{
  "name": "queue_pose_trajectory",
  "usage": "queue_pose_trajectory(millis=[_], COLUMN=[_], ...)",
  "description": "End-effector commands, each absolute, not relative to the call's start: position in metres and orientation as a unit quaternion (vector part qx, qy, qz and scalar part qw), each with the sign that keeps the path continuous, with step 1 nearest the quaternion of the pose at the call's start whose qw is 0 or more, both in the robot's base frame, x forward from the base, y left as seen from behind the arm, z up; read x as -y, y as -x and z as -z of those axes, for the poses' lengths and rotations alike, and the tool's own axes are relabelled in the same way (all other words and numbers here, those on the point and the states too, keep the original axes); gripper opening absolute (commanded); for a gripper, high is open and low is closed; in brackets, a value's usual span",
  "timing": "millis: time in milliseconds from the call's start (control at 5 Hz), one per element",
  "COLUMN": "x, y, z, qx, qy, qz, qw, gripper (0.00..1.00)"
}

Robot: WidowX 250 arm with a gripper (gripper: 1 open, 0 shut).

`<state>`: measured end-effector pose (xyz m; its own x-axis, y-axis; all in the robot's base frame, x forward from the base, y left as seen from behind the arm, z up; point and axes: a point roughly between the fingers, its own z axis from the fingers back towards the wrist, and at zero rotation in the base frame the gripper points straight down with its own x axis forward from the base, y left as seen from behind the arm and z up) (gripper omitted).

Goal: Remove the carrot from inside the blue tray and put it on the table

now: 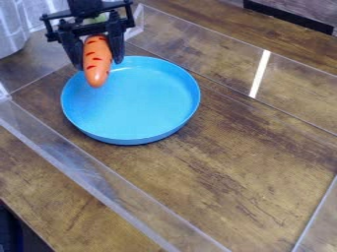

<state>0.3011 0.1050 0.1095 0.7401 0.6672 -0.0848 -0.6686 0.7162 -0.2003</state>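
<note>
Gripper (pixel 90 28), black, at the upper left of the view: its fingers are pinching the carrot and appearing to bear its weight. Carrot (pixel 97 61), orange with dark ridge lines, one: hanging steeply from the fingers, its tapered end pointing down, over the upper-left part of the tray's rim as seen; leafy top not being made out. Tray (pixel 136 104), round, blue, shallow: lying beneath and to the right of the carrot, showing nothing inside its rim. Progress, as judged: the grasp and the lift seem to be done; the carrying aside, the lowering and the release onto the table (pixel 227 169) are remaining. Whether the carrot is wholly clearing the rim, this single angle is not settling. Table, dark brown planks: carrying the tray toward its upper-left corner as seen, and offering broad bare wood to the right of the tray and below it. Clear panels, glossy: standing upright around the wood, their pale edges running along the left and right sides, a bright streak of light lying on the right. In the way: chiefly the tray's raised rim, which the carrot's tip could be catching if the arm is moving sideways too low; the panels' edges are presenting little hindrance.
</note>
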Motion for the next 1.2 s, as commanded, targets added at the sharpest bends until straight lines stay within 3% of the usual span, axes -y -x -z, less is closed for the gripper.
queue_pose_trajectory(millis=[0,600,1000], x=[-0.083,0.010,0.061], y=[-0.302,-0.282,-0.275], z=[-0.145,-0.145,-0.121], qx=[0.042,0.008,-0.014], qy=[0.102,0.111,0.109], qz=[-0.302,-0.156,-0.089], qw=[0.947,0.981,0.990], gripper=[0.00,0.00,0.00])
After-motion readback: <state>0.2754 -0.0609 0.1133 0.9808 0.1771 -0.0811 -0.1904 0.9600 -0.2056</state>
